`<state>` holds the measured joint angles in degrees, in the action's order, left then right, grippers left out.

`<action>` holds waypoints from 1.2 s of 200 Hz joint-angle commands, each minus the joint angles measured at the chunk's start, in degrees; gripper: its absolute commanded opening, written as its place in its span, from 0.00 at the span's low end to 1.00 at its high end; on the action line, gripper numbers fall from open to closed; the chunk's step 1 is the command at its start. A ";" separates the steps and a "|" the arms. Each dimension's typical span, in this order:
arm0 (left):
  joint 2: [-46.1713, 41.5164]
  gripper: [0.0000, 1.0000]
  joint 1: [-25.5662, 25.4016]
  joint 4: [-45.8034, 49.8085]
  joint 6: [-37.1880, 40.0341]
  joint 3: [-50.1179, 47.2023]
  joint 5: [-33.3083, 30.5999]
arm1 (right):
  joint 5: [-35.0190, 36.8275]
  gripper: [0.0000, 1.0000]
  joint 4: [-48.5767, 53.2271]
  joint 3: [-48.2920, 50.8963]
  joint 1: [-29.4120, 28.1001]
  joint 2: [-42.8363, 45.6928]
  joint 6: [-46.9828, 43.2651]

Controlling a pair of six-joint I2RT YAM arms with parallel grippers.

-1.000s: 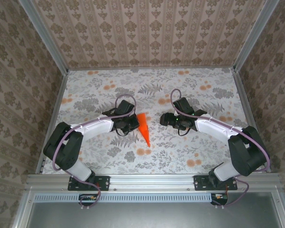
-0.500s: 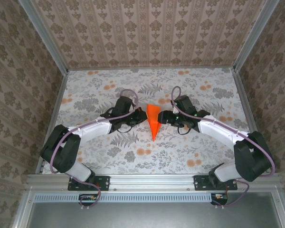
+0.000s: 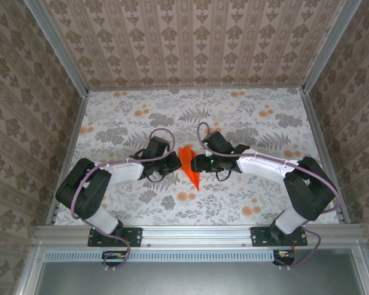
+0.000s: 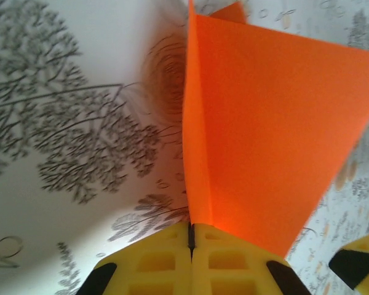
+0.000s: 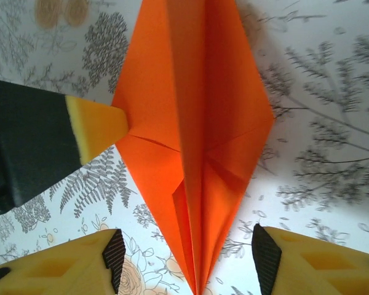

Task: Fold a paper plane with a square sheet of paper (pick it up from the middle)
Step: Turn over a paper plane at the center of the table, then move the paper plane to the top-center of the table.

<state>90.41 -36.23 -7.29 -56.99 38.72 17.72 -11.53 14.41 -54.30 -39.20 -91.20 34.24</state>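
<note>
Vivid orange folded paper dart (image 3: pixel 188 165), middle of the bench (image 3: pixel 111 117), nose toward the near edge, clamped tight in the left jaws. Right jaws gape open astride its nose, crease running straight between them.

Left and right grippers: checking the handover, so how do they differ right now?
The left gripper is shut, pinching the paper plane; the right gripper is open, its fingers either side of the plane's tip, touching nothing. The left reaches in from the left, the right from the opposite side. Both have yellow fingers.
</note>
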 commanded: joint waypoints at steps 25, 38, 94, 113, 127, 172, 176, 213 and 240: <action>-0.41 0.00 0.63 0.84 -0.99 -1.12 -2.10 | 2.86 0.52 3.95 -4.73 -2.71 -4.26 -1.91; -0.32 0.00 0.63 0.65 -1.02 -0.98 -1.85 | 2.39 0.48 4.29 -5.40 -3.16 -5.00 -2.44; 0.03 0.00 0.63 0.60 -1.10 -0.70 -1.37 | 2.42 0.42 5.48 -6.76 -3.86 -7.70 -2.78; 0.19 0.00 0.63 0.61 -1.19 -0.67 -1.19 | 2.21 0.40 5.58 -7.29 -4.13 -8.97 -2.84; 0.27 0.00 0.63 0.57 -1.20 -0.75 -1.19 | 2.39 0.40 5.84 -7.77 -4.26 -9.84 -2.86; 0.34 0.00 0.63 0.61 -1.36 -0.69 -1.08 | 3.53 0.40 6.96 -9.40 -4.79 -12.81 -2.81; 0.39 0.00 0.59 0.57 -1.40 -0.79 -1.10 | 3.72 0.40 7.13 -9.49 -4.78 -13.04 -2.83; 0.35 0.00 0.63 0.76 -1.39 -0.71 -1.02 | 6.17 0.41 8.67 -10.98 -5.18 -15.03 -2.55; -0.03 0.00 0.63 1.47 -1.41 -0.40 -0.93 | 8.80 0.37 10.33 -11.75 -5.29 -15.83 -1.49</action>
<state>90.41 -36.21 -6.70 -57.41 38.11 16.56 -6.76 21.19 -64.14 -44.16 -105.80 32.58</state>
